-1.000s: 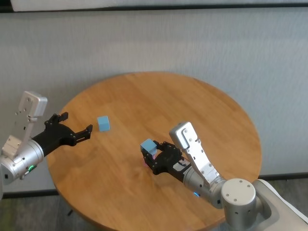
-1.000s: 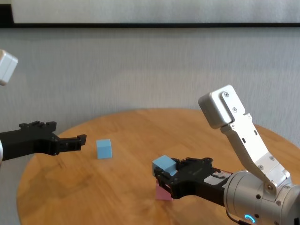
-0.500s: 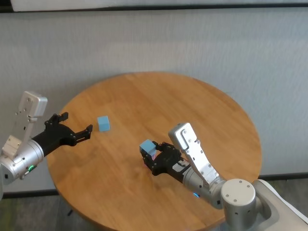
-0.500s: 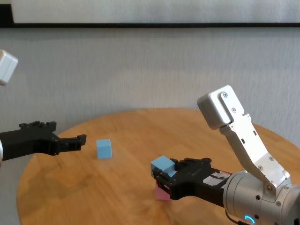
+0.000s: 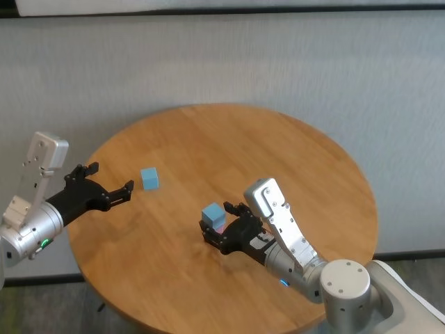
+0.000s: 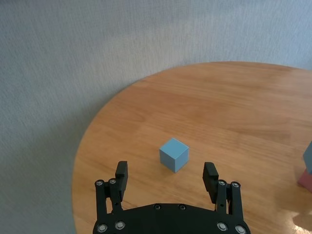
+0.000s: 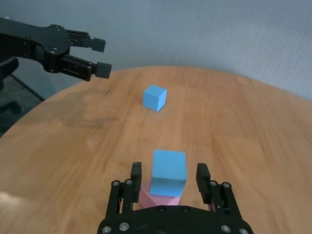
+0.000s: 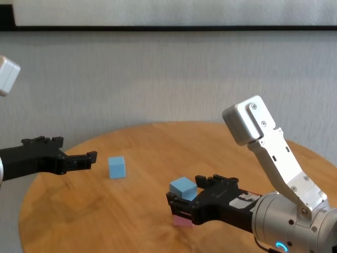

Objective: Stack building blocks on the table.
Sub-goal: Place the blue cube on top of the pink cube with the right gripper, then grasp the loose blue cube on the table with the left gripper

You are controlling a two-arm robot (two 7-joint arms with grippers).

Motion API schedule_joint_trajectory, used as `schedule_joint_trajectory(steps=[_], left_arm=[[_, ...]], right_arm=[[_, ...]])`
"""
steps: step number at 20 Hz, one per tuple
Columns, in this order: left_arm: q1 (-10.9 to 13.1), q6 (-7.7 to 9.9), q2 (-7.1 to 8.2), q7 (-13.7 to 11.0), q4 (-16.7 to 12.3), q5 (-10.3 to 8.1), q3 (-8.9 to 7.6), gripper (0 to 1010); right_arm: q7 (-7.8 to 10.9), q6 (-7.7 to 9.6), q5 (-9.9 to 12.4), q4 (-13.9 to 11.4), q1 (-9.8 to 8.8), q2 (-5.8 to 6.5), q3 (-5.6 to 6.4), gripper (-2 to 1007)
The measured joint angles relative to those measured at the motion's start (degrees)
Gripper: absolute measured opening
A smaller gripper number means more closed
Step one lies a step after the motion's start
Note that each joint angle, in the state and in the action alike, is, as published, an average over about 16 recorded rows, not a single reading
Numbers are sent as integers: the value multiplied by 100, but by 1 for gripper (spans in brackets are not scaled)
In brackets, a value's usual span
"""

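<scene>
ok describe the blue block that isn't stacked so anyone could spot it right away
On the round wooden table, look toward the robot's left side, just ahead of the open left gripper. The lone blue cube sits flat on the wood, apart from everything. The other blue cube rests on a pink cube between the right gripper's fingers.

One block (image 7: 168, 171) sits atop another (image 7: 155, 198); the third (image 5: 149, 179) lies to their left.
</scene>
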Motion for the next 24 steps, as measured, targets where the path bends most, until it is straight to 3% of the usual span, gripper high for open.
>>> schedule_joint_trajectory(steps=[7, 12, 24], left_arm=[[0, 0, 0, 0, 0, 0, 0, 1000], [0, 0, 0, 0, 0, 0, 0, 1000], [1, 0, 0, -7, -3, -1, -2, 1000]], right_arm=[[-12, 11, 148, -195, -14, 30, 146, 871], [-73, -18, 317, -247, 41, 75, 359, 967], [-342, -175, 495, 334, 393, 246, 923, 1005]])
